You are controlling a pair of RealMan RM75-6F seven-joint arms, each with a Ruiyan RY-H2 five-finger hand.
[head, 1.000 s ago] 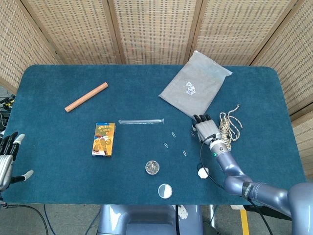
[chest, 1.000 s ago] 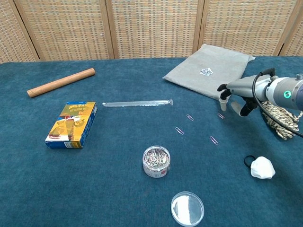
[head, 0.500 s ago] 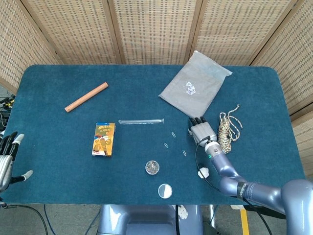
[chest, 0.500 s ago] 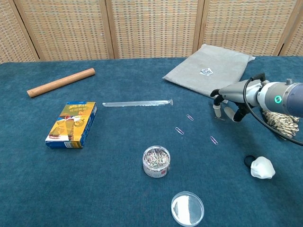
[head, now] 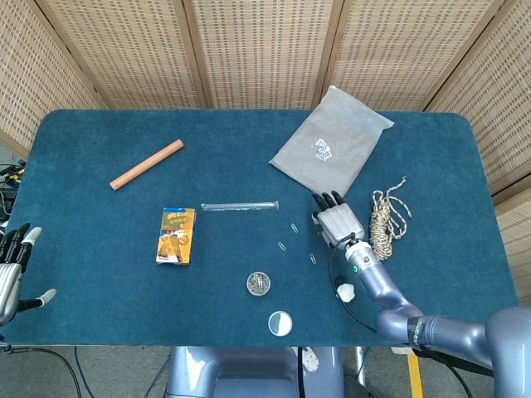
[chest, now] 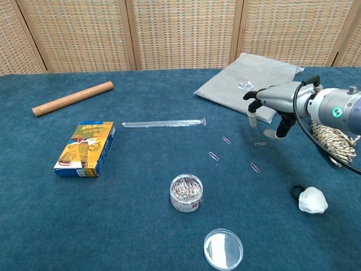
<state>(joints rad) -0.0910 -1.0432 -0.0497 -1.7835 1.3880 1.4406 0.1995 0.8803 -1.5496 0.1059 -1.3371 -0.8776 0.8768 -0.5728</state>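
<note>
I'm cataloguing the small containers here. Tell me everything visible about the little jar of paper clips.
The jar of paper clips is a small, clear, round container, plastic by the look of it, standing upright on the blue table cloth near the front edge. It is open and filled with a tangle of mixed-colour clips. Its round clear lid lies flat just in front and to the right, apart from it. Four loose paper clips lie beyond it. Nothing touches the jar.

left hand (head: pixel 12 269) cut by frame edge
</note>
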